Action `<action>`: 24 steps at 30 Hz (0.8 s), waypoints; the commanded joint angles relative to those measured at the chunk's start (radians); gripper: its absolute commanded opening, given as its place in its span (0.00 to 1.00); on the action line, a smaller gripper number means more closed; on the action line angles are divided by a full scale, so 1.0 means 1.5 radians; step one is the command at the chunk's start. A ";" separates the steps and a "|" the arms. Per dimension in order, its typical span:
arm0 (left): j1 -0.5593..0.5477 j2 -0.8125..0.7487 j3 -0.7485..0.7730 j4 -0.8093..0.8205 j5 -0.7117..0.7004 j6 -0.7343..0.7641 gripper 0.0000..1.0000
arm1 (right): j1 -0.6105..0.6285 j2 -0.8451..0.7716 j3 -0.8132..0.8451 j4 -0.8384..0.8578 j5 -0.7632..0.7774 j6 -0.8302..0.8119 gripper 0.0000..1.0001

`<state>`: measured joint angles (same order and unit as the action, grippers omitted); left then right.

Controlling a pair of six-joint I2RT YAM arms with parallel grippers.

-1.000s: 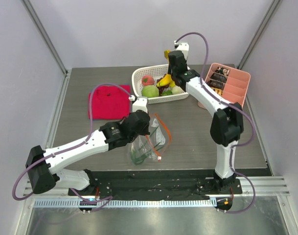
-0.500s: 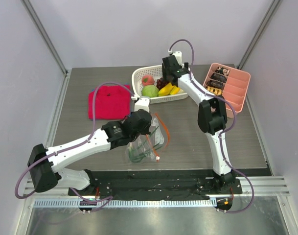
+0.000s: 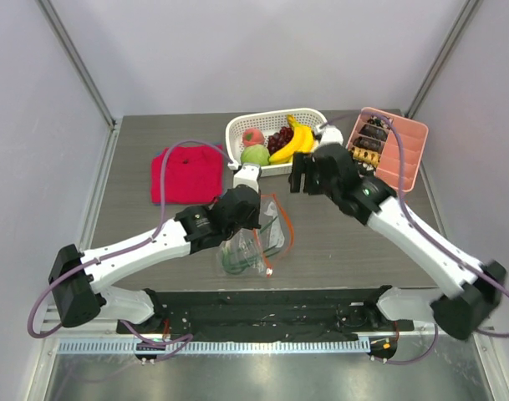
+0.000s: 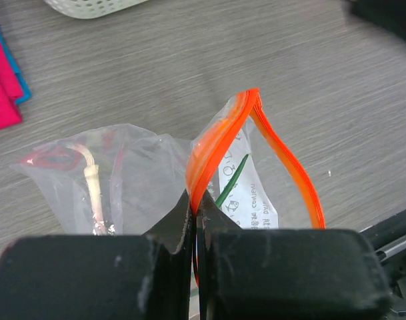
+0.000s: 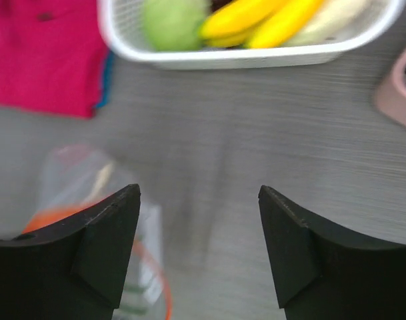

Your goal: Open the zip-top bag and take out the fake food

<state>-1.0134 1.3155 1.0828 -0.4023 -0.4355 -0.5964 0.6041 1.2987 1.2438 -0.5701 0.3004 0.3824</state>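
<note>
The clear zip-top bag [image 3: 256, 249] lies near the front middle with its orange-red zipper [image 4: 283, 160] spread open. My left gripper [image 3: 251, 224] is shut on one side of the zipper rim [image 4: 201, 175]. A green stem [image 4: 231, 181] and a white label show inside the bag. Fake food sits in the white basket [image 3: 237, 132]: yellow bananas [image 3: 294, 142], a green round piece [image 3: 255, 155], dark grapes [image 3: 279, 138], a pink-red fruit [image 3: 252, 136] and a white radish-like piece [image 5: 336, 13]. My right gripper [image 3: 300, 179] is open and empty between basket and bag; the right wrist view [image 5: 199, 193] shows bare table between its jaws.
A red cloth [image 3: 187, 172] lies at the left. A pink divided tray [image 3: 400, 154] with dark brown pieces stands at the back right. The basket's front wall [image 5: 256, 57] is just beyond my right gripper.
My right gripper has left the bananas in the basket and pulled back towards the bag, open and empty. My left gripper still holds the bag's zipper rim.
</note>
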 commanded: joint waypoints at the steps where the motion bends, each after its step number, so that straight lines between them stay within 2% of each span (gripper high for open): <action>1: 0.005 0.007 0.020 0.041 0.034 -0.009 0.00 | 0.055 -0.125 -0.128 0.020 -0.124 0.047 0.72; 3: 0.005 0.009 0.021 0.042 0.040 -0.015 0.00 | 0.073 -0.189 -0.191 0.067 -0.160 0.075 0.63; 4: 0.005 0.009 0.021 0.043 0.045 -0.019 0.00 | 0.077 -0.210 -0.218 0.105 -0.229 0.101 0.61; 5: 0.005 0.009 0.021 0.045 0.053 -0.022 0.00 | 0.077 -0.228 -0.281 0.148 -0.249 0.119 0.56; 6: 0.005 0.009 0.019 0.048 0.060 -0.026 0.00 | 0.078 -0.255 -0.307 0.219 -0.264 0.137 0.43; 7: 0.005 0.007 0.018 0.054 0.068 -0.027 0.00 | 0.080 -0.257 -0.327 0.245 -0.274 0.153 0.37; 8: 0.005 0.006 0.018 0.056 0.084 -0.030 0.00 | 0.081 -0.256 -0.339 0.260 -0.287 0.164 0.24; 9: 0.005 0.004 0.016 0.056 0.086 -0.035 0.00 | 0.084 -0.251 -0.336 0.269 -0.284 0.167 0.20; 19: 0.005 0.008 0.009 0.067 0.102 -0.056 0.00 | 0.116 -0.153 -0.306 0.292 -0.239 0.227 0.02; 21: 0.004 0.011 0.013 0.066 0.103 -0.056 0.00 | 0.131 -0.157 -0.292 0.260 -0.208 0.224 0.02; 23: 0.004 0.012 0.015 0.063 0.090 -0.055 0.00 | 0.139 -0.168 -0.267 0.210 -0.130 0.208 0.02; 24: 0.005 0.014 0.020 0.061 0.086 -0.052 0.00 | 0.143 -0.186 -0.258 0.151 -0.104 0.201 0.04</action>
<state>-1.0115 1.3296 1.0824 -0.3550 -0.2947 -0.6727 0.7914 1.0733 0.7567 -0.2268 -0.0147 0.6910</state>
